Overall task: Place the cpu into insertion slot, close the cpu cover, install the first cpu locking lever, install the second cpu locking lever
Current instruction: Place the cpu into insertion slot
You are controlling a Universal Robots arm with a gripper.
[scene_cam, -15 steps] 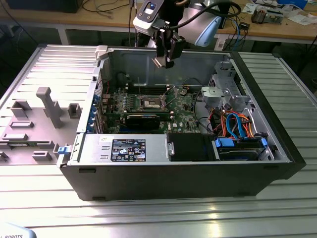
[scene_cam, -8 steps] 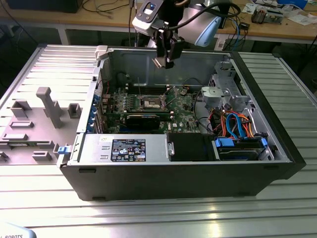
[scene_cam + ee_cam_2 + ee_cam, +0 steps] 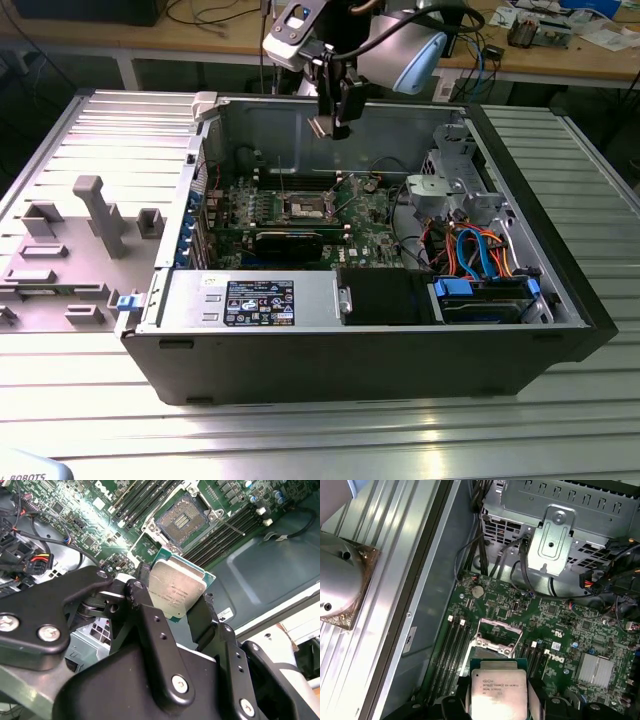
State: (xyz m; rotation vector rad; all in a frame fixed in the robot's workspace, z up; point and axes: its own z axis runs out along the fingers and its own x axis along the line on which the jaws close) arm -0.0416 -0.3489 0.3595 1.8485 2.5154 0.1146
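Grip: the gripper [image 3: 172, 602] is set wide on the cpu [image 3: 177, 587]. The chip is pinched by two opposite edges between the black fingers [image 3: 140, 597], so the metal top and the underside are not touched.
Position: the cpu is held in the air over the motherboard [image 3: 370, 215], inside the outline of the computer case [image 3: 350, 350] and well apart from the board. It is not seated.
Orientation: the dull metal top is turned toward both wrist cameras, so the underside is presented to the board below.
Socket: the insertion slot [image 3: 186, 519] is uncovered, its dark contact field is exposed, and nothing is seen lying in it.
Cover: the cpu cover [image 3: 142, 550] stands open just beside the slot on the gripper's side. The socket opening is therefore unobstructed from above.
Lever: one thin locking lever [image 3: 231, 527] is seen unlatched, standing off the slot's edge beside the RAM slots [image 3: 225, 540]. The cover is thus not clamped.
Alignment: in the first wrist view the chip is seen just short of the socket frame. Whether it is centred over the slot cannot be told.
Case: the case is laid on its side with the panel off on the slatted metal table [image 3: 300, 430], so the board is accessible from above.
Progress: the first step is judged to be in hand, and none of the four steps is completed.
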